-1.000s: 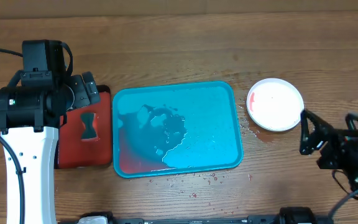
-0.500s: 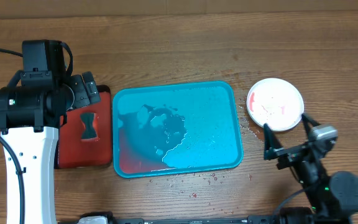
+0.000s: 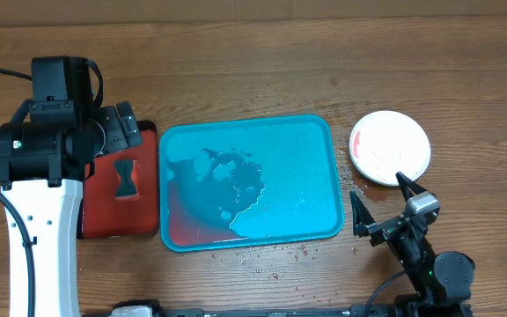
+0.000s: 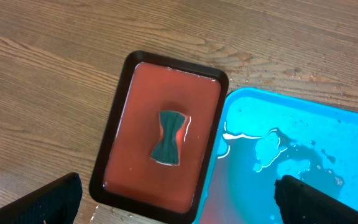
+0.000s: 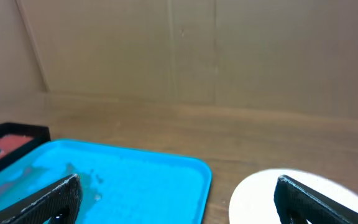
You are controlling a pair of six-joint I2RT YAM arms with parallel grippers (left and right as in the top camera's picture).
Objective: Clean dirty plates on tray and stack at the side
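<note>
Plate [image 3: 391,147] (white, red-smeared) lies beside the tray [image 3: 297,176]; left jaws and right jaws gape empty.

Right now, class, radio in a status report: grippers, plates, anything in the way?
Left gripper open, empty, over red tray. Right gripper open, empty, beside white plate. Blue tray wet, plateless. Nothing blocking.

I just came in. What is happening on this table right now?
Nothing is being held at this moment. The blue tray holds only water and red residue, no plates. A white plate with faint red marks sits on the table to its right. The right gripper is open and empty, in front of that plate. The left gripper is open above the red tray, where a dark sponge lies in reddish liquid.
</note>
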